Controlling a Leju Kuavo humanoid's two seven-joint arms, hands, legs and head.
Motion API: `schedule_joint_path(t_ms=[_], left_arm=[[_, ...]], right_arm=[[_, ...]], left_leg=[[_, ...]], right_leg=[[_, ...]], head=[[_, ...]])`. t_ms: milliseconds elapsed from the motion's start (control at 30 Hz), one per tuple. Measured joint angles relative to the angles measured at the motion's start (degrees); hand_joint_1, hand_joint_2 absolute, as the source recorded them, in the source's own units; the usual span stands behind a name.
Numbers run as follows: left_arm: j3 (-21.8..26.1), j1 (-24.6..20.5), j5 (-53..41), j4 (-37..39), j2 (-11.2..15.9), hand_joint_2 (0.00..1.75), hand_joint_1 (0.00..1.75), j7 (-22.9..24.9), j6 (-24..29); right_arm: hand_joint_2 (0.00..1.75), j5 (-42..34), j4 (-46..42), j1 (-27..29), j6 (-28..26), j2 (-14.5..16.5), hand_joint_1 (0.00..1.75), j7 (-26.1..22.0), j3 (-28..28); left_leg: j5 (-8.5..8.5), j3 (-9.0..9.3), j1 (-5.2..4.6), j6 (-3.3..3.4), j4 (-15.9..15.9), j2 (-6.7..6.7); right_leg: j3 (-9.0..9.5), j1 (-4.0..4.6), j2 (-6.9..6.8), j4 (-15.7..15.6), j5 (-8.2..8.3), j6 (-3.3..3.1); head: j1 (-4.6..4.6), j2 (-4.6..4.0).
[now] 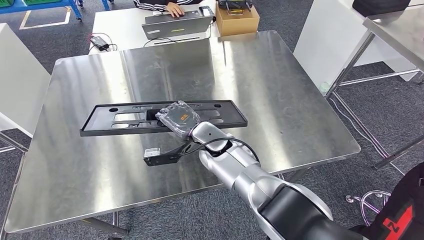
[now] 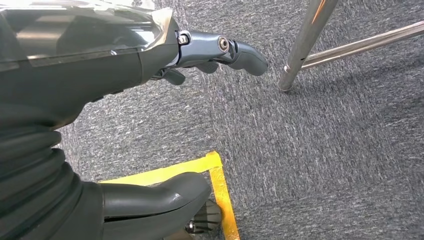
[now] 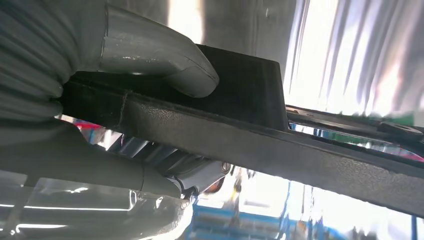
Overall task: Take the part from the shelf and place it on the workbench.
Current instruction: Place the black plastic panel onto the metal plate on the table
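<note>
The part (image 1: 125, 117) is a long flat black plastic panel with cut-outs, lying over the middle of the steel workbench (image 1: 280, 100). My right hand (image 1: 178, 119) grips its near edge at mid-length. In the right wrist view the grey thumb (image 3: 165, 60) presses on one face of the part (image 3: 260, 145) and darker fingers (image 3: 150, 175) close under the other. My left hand (image 2: 150, 50) hangs beside my body above grey carpet, its fingers (image 2: 235, 52) apart and holding nothing.
Behind the workbench stands a white table with a laptop (image 1: 177, 24), a cardboard box (image 1: 237, 20) and a person's hand (image 1: 175, 9). A white cabinet (image 1: 17, 80) is at the left. A second steel table (image 1: 395, 35) stands at the right. A table leg (image 2: 305, 40) is near my left hand.
</note>
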Motion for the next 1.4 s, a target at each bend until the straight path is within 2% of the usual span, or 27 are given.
schedule_joint_path(t_ms=[100,400,533,767,900,1267,1400], left_arm=[[0.0,0.1,0.1,0.0,0.2,1.75,0.0,0.2,0.6],[0.1,1.4,0.9,0.0,1.3,1.75,0.0,-0.8,1.3],[0.1,1.5,0.4,0.0,1.5,1.75,0.0,-1.4,0.8],[0.1,1.5,-0.4,0.0,2.0,1.75,0.0,-0.5,0.5],[0.1,1.5,-0.3,0.0,2.1,0.0,0.0,0.1,0.6],[0.1,1.5,0.3,0.0,2.3,0.0,0.0,0.2,1.7],[0.3,1.6,0.3,0.0,2.3,0.0,0.0,0.1,1.7]], right_arm=[[1.75,-0.7,3.0,-0.3,2.0,0.1,1.75,0.3,0.1],[1.75,-0.4,10.0,-0.3,4.2,-1.7,1.75,6.4,-1.0],[0.0,0.4,11.4,-0.3,4.8,-2.7,0.0,8.0,-1.5],[0.0,1.2,13.2,0.3,4.9,-4.1,0.0,9.6,-2.4],[0.0,1.6,13.6,0.2,4.9,-4.5,0.0,10.1,-2.6],[0.0,3.7,14.1,0.3,4.7,-4.8,0.0,11.6,-2.7],[0.0,5.3,14.1,0.1,2.5,-4.8,0.0,12.7,-2.7]], left_leg=[[0.0,-0.01,-0.04,0.0,0.0,-0.01],[-0.03,0.01,-0.16,0.03,0.0,0.0],[-0.03,0.08,-0.18,0.03,0.0,0.0],[-0.05,0.13,-0.17,0.01,0.0,0.06],[-0.05,0.16,-0.17,0.01,0.0,0.06],[-0.05,0.18,-0.17,0.01,0.0,0.06],[-0.05,0.17,-0.17,0.01,0.0,0.06]], right_leg=[[0.0,-0.05,-0.01,0.0,0.0,0.0],[0.0,-0.15,0.0,0.0,0.0,0.01],[0.04,-0.17,0.0,0.0,0.0,0.01],[0.08,-0.17,0.06,0.0,0.0,0.01],[0.1,-0.16,0.05,0.0,0.0,0.01],[0.15,-0.17,0.05,0.0,0.0,0.01],[0.15,-0.17,0.05,0.0,0.0,0.01]], head=[[0.0,0.0],[0.0,0.0],[0.01,0.0],[0.0,0.0],[0.0,0.0],[0.0,0.0],[0.0,0.0]])
